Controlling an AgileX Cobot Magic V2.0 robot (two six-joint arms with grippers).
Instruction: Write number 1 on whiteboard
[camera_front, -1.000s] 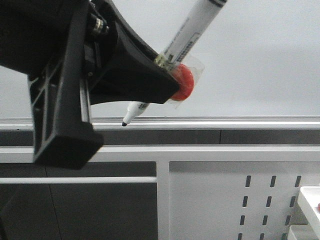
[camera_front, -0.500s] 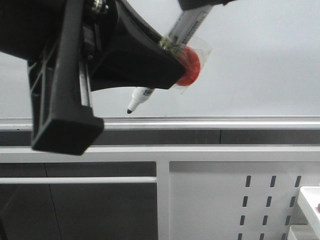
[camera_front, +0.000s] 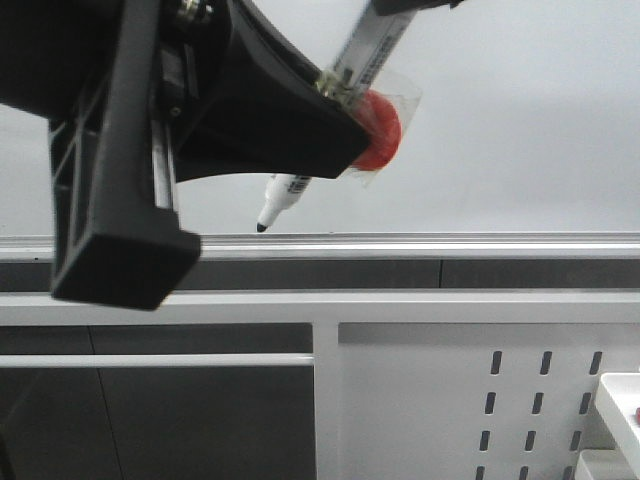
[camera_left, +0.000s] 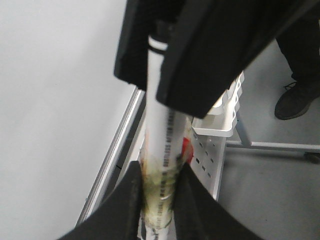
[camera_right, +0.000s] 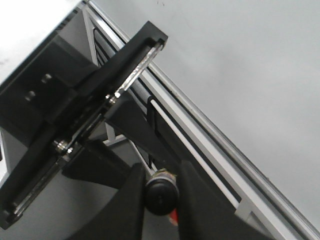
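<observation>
Whiteboard fills the background in the front view, with its silver rail along the bottom. The left gripper is clenched on the marker, tip pointing down, just above the rail. Can't tell if the tip touches the board. A red disc sits at the grip.

Left wrist: fingers pinch the barrel from both sides, board off to one side.

Right wrist: right gripper is clamped on the marker's black butt end, board behind.
</observation>
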